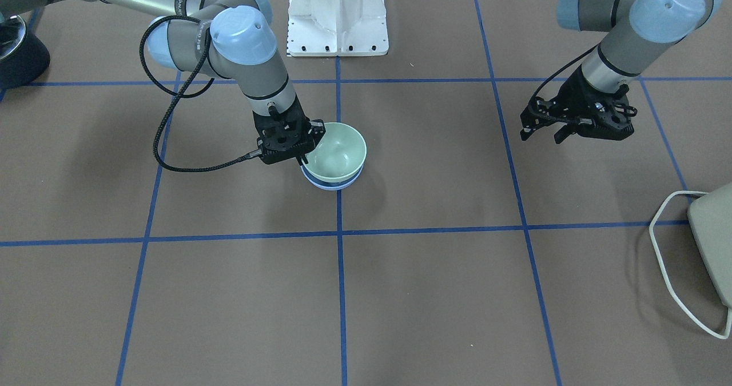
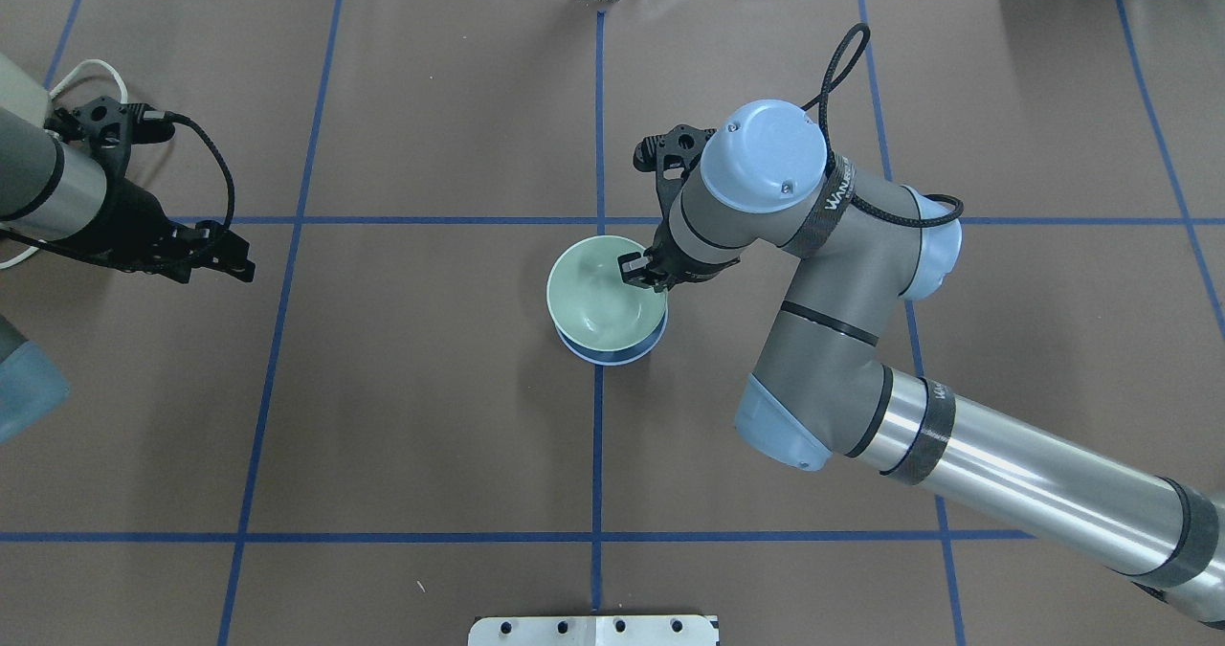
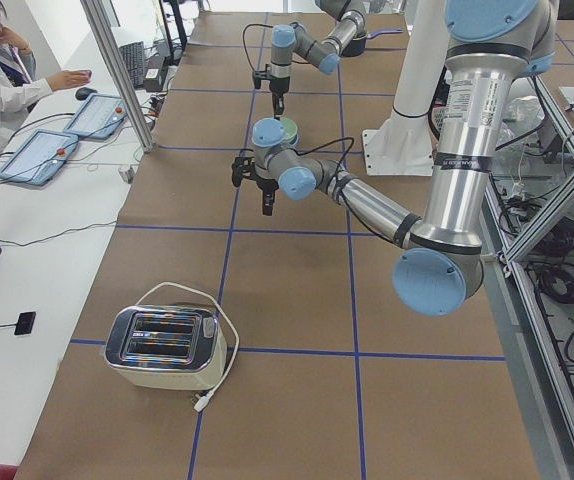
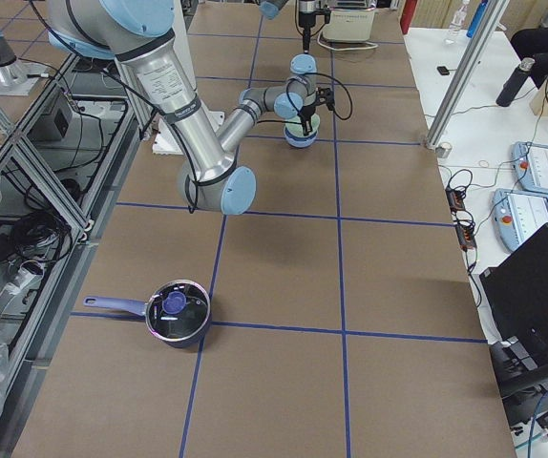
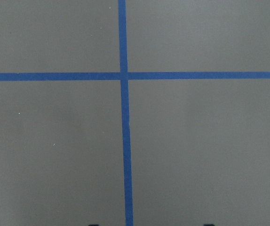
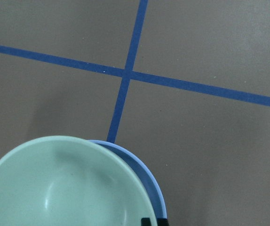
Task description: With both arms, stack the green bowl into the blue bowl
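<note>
The green bowl (image 1: 340, 151) sits inside the blue bowl (image 1: 334, 184) near the table's middle, slightly offset, so that only a crescent of the blue rim shows. My right gripper (image 1: 309, 144) is shut on the green bowl's rim, on the side nearest the right arm. The right wrist view shows the green bowl (image 6: 64, 188), the blue rim (image 6: 151, 181) and the close-set fingertips (image 6: 146, 221) at the bottom edge. In the overhead view the right gripper (image 2: 643, 273) is over the green bowl (image 2: 598, 297). My left gripper (image 1: 549, 131) is open and empty above the mat, well away from the bowls.
A cream toaster (image 3: 167, 345) with a white cord stands near the table's left end, by the left arm. A dark pot with a lid (image 4: 177, 310) stands near the right end. The white pedestal base (image 1: 337, 14) is at the robot's side. Blue tape lines cross the brown mat.
</note>
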Available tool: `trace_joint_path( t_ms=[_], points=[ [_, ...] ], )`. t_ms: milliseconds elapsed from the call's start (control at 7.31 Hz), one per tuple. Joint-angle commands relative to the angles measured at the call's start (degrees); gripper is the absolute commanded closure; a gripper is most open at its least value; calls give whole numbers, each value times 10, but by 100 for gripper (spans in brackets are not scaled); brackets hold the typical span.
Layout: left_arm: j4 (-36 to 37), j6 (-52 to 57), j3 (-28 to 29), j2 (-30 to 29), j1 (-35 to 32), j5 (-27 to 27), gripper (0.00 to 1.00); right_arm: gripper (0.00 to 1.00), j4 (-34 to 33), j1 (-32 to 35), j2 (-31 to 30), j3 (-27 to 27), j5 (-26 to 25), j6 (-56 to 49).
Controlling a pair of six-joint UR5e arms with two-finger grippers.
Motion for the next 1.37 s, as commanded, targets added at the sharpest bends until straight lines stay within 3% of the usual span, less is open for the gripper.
trace_joint_path(
  t_ms=[0,1232],
  points=[
    [0,0,-1,0,0,1,21,97,0,-1,1,0,-1,1],
    [0,0,4,-2,1,3,21,97,5,-4,3,-8,-12,4]
  ],
)
